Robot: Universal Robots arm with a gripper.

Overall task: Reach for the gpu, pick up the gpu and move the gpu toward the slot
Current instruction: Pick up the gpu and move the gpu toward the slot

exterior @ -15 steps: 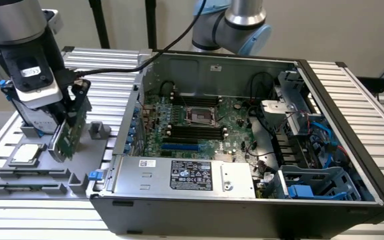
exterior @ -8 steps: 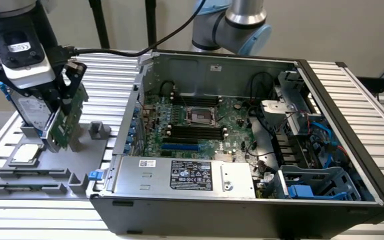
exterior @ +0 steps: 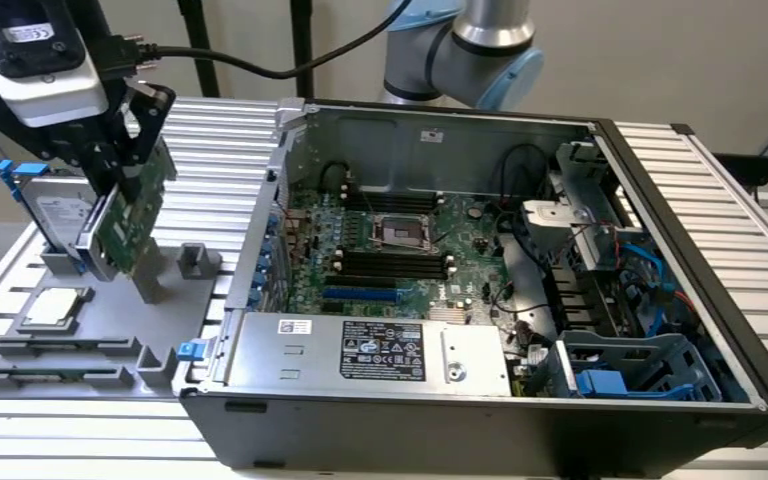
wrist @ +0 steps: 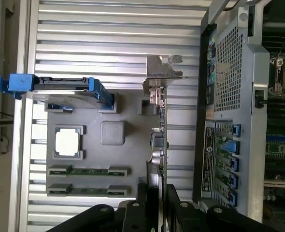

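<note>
Gripping one gpu [exterior: 137, 230] with the gripper [exterior: 120, 178], fingers clamped on its upper edge. Thin, flat and green, dotted with small parts, with a narrow silver bracket [wrist: 164, 72] along one end. Held upright on edge over the grey tray [exterior: 104, 320], just beside the hard drive [exterior: 57, 215], at the exterior view's left of the open computer case [exterior: 464, 440]. Counted on the tray: one hard drive with blue rails, one square silver processor chip [exterior: 53, 308], two memory sticks [exterior: 64, 345] lying side by side.
</note>
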